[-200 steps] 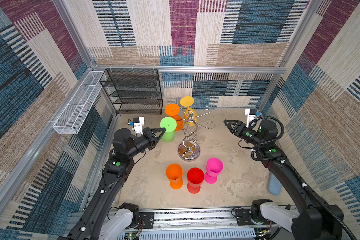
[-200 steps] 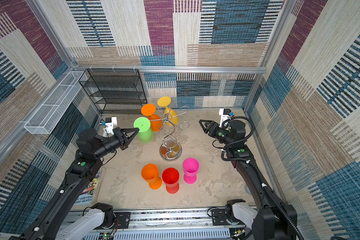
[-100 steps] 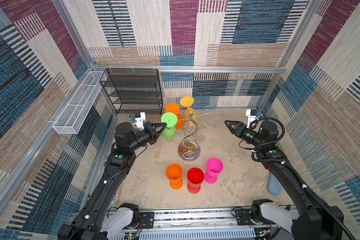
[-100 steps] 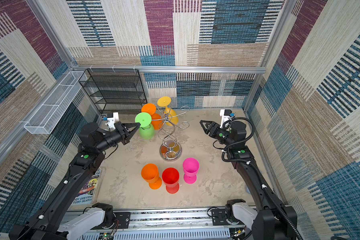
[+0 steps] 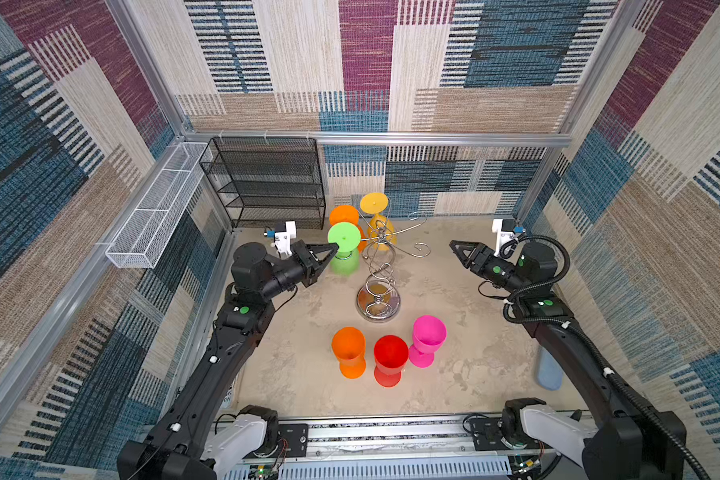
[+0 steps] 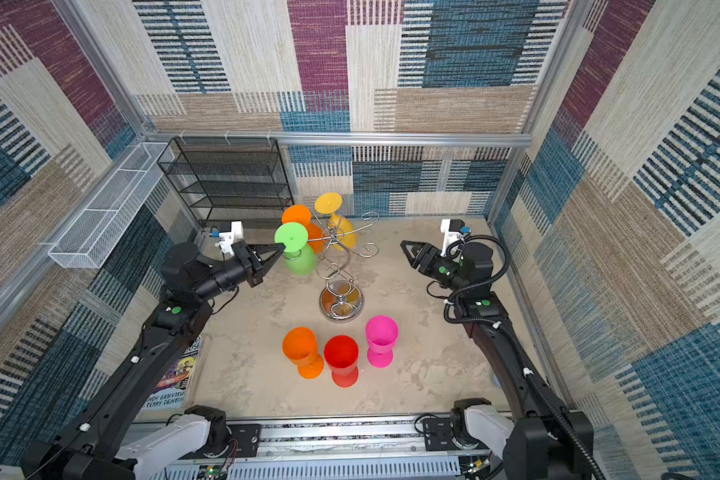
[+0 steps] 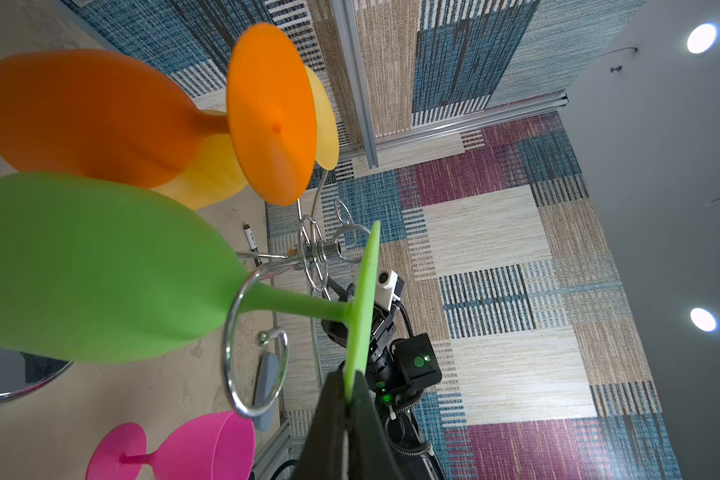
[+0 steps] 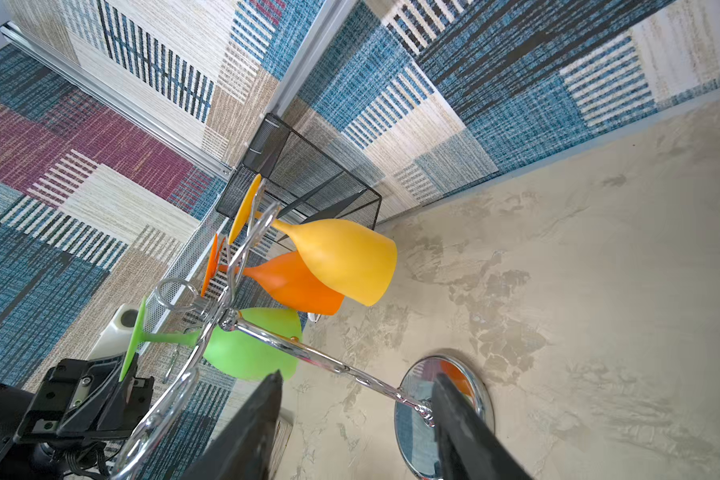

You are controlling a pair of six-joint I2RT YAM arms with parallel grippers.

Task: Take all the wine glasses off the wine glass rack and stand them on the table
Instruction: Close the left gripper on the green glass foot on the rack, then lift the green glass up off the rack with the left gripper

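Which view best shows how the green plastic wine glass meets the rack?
Left wrist view: the green plastic wine glass stem crosses a chrome wire rack loop, close up. Both top views show it small; the right wrist view, partly hidden.

rack: shiny chrome wire wine glass rack [image 5: 378, 305] is standing mid-table, in front and right of black mesh shelf unit [image 5: 267, 183].
on rack: green plastic wine glass [image 5: 344, 237] is held inverted by its foot in left gripper at left arm; orange plastic wine glass [image 5: 344, 215] and yellow plastic wine glass [image 5: 374, 203] are hanging inverted on its left and rear arms.
front row: orange plastic goblet [image 5: 348, 349], red plastic goblet [image 5: 390, 357] and pink plastic goblet [image 5: 428, 336] are standing left to right before rack.
left wall: white wire mesh basket [image 5: 154, 212] is hanging.
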